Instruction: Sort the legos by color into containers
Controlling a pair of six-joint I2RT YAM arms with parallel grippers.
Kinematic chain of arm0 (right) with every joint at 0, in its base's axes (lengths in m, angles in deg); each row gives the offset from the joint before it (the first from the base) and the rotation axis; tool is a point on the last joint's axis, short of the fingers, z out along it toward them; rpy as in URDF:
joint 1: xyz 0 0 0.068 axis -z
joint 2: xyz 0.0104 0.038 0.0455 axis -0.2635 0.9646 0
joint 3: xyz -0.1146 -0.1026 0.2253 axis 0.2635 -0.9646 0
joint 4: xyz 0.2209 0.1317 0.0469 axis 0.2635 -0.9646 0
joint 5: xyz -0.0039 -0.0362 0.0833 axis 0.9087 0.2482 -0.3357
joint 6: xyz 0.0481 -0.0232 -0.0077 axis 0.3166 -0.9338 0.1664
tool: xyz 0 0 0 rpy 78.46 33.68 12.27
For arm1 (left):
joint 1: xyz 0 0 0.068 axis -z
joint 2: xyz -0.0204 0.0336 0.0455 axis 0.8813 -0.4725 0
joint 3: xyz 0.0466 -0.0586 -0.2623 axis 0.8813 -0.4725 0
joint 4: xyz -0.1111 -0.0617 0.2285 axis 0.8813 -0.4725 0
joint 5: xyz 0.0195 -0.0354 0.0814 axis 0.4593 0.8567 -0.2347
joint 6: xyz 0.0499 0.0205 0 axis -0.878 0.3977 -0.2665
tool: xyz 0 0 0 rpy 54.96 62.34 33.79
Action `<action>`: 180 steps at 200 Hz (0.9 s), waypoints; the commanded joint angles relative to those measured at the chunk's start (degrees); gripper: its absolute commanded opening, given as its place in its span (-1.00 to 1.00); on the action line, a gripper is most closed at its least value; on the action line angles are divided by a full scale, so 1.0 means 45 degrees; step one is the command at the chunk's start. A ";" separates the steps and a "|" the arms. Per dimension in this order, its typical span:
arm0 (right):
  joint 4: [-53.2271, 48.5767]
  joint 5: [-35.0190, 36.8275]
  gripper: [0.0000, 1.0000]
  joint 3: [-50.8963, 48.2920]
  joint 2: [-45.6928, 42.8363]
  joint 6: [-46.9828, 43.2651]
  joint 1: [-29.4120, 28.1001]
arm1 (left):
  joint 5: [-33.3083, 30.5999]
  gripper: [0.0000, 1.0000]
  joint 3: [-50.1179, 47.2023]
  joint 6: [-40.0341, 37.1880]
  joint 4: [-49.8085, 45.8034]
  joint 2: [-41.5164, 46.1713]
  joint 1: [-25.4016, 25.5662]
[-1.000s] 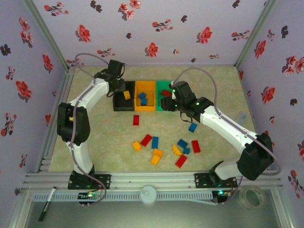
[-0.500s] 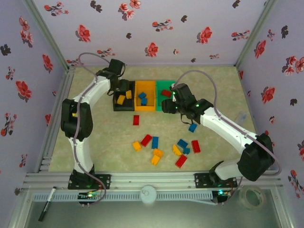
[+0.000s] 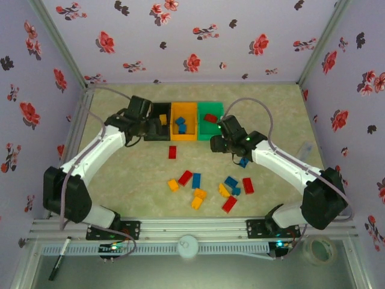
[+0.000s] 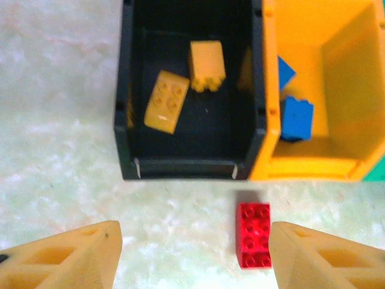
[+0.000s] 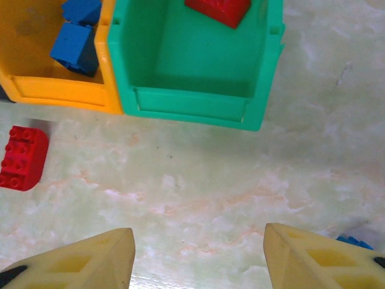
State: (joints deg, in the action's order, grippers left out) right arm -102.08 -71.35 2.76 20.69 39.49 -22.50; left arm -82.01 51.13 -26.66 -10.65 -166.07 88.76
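Lilac floral walls (image 3: 180, 36) round a pale marbled desk (image 3: 138, 174). Containers (image 3: 184, 138) upper centre: black bin (image 4: 123, 108) w/ two yellow legos (image 4: 166, 100), orange bin (image 4: 267, 90) w/ blue ones (image 4: 296, 117), green bin (image 5: 192, 99) w/ a red brick (image 5: 218, 9) cut off at frame top. Loose legos (image 3: 196, 180) lower centre. Left fingers (image 4: 72, 253) & right fingers (image 5: 78, 259) spread apart, empty.

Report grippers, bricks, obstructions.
Left gripper open, empty, facing black bin. Right gripper open, empty, facing green bin. Two yellow bricks in black bin; red brick loose outside. Nothing blocking.
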 commanded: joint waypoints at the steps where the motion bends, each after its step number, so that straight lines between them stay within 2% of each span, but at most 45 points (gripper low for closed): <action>1: -0.0134 0.0817 0.19 -0.0177 -0.0100 0.0628 -0.0042 | -0.0249 0.31 -0.0717 0.0779 0.0181 0.0647 0.0364; 64: -0.0295 0.1554 0.20 -0.0650 0.0372 0.2368 0.0835 | -0.0251 0.31 -0.1158 0.0683 0.0007 0.1210 0.0918; 126: -0.0236 0.1078 0.30 -0.2105 -0.0040 0.3398 0.2379 | -0.0250 0.30 -0.1244 0.0696 -0.0006 0.1277 0.0981; 180: -0.0002 0.1076 0.37 -0.2959 -0.0034 0.3814 0.2802 | -0.0251 0.31 -0.1176 0.0662 0.0051 0.1187 0.1111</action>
State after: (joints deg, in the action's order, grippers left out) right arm -102.05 -66.74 -8.94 21.24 54.07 -10.72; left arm -82.01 46.12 -24.27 -10.67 -161.79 93.11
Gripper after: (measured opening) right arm 0.681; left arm 0.655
